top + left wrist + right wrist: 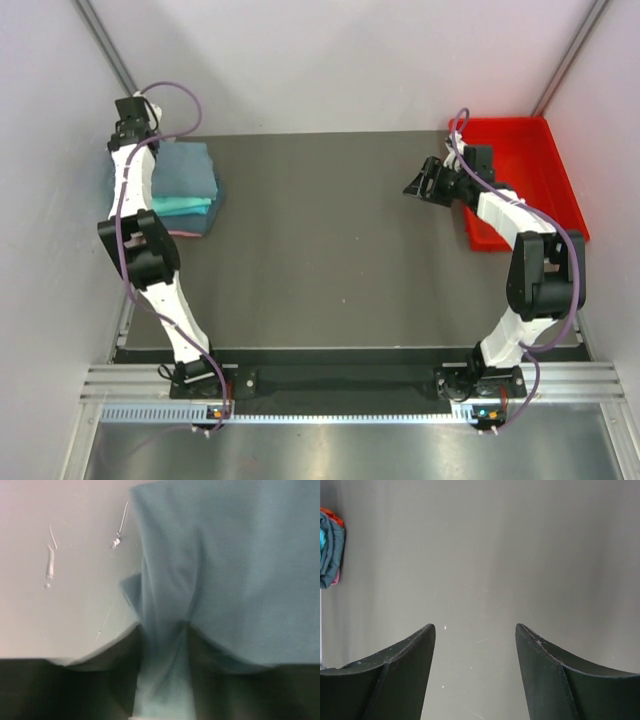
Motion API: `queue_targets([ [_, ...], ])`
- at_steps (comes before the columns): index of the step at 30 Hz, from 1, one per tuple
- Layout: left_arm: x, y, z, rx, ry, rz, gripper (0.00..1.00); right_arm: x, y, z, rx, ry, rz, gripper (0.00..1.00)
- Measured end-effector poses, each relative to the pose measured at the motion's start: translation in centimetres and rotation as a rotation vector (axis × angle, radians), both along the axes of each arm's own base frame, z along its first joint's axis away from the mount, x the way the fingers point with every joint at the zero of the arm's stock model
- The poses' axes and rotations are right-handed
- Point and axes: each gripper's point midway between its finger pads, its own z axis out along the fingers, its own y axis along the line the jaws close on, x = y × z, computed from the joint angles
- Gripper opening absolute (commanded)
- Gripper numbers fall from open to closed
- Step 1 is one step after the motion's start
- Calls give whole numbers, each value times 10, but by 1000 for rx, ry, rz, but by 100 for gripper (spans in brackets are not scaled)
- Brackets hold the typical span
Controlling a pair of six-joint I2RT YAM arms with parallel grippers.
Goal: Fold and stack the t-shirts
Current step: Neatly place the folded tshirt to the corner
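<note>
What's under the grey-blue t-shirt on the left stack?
Showing along its near side: teal folded layers, then a pink edge lowest. The grey-blue t-shirt covers the rest, so the shirt count underneath is unclear.

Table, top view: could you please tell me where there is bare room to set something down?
The wide dark middle of the table, between the stack of t-shirts and the red tray, is bare. Crowded: far-left corner, where the left hand is letting go of the grey-blue t-shirt; the right hand hovers beside the tray.
</note>
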Motion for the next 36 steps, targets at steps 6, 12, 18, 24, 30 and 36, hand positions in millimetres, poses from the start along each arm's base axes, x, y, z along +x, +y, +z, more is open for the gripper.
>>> queue_targets([
  [6, 8, -10, 7, 43, -38, 22, 79, 0, 0, 0, -3, -1, 2, 66],
  [12, 37, -93, 61, 130, -192, -111, 86, 1, -3, 0, -24, -11, -4, 69],
  [18, 46, -225, 141, 51, -473, -356, 95, 4, -16, 14, -93, -72, -40, 85],
  [24, 27, -253, 134, -266, -565, -363, 99, 9, -51, 45, -260, -183, -155, 100],
  [30, 2, -277, 34, -532, -367, -330, 99, 4, -103, 70, -496, -203, -317, 100],
  [36, -11, -304, 4, -676, -279, -356, 99, -18, -126, 96, -591, -210, -391, 100],
])
